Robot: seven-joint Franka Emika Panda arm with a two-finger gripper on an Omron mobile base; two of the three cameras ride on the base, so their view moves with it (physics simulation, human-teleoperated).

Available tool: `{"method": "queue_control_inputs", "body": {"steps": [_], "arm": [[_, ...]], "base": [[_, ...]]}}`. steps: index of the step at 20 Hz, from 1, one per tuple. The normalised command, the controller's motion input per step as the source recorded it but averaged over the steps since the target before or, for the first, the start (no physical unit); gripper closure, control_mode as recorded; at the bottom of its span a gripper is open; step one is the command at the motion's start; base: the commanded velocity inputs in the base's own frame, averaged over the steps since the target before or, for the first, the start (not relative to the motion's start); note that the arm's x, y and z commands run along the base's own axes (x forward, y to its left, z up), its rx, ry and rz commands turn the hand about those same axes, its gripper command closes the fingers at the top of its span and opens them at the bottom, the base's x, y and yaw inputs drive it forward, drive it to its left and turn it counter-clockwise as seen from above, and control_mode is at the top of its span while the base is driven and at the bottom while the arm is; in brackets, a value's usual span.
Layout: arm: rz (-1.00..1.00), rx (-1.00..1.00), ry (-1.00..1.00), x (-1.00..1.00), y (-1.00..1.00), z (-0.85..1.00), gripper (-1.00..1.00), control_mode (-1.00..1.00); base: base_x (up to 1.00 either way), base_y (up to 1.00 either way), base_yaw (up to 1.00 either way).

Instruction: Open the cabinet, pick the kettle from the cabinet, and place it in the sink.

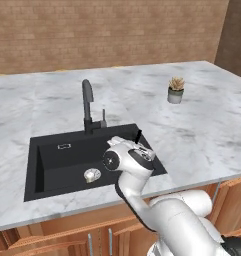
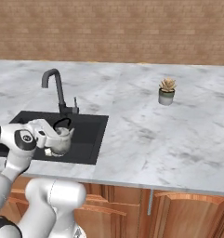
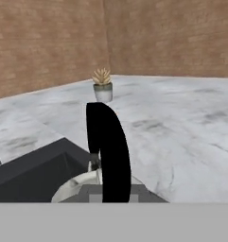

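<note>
The tool (image 2: 57, 138) is clamped on the kettle (image 2: 61, 140), gripping its black arched handle, and holds it over the right part of the black sink (image 2: 92, 139), in front of the faucet (image 2: 55, 88). A small potted plant (image 2: 167, 92) stands on the marble bench (image 2: 146, 130) well right of the sink

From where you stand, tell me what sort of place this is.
A kitchen, rendered rather than real: a black sink with a tall curved faucet is set into a marble counter, with wooden cabinet doors below and a small potted plant on top.
</note>
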Motion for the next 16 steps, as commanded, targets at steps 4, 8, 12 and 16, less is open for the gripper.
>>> {"method": "queue_control_inputs", "body": {"steps": [4, 8, 12, 16], "arm": [[-0.08, 0.00, 0.11, 0.14, 0.00, -0.06, 1.00, -1.00], [-0.07, 0.00, 0.05, 0.13, 0.00, -0.12, 1.00, -1.00], [-0.03, 0.00, 0.00, 0.10, 0.00, -0.17, 1.00, -1.00], [-0.01, 0.00, 0.00, 0.08, 0.00, -0.21, 1.00, -1.00]], "base": [[0.00, 0.00, 0.00], [0.00, 0.00, 0.00], [0.00, 0.00, 0.00], [0.00, 0.00, 0.00]]}}
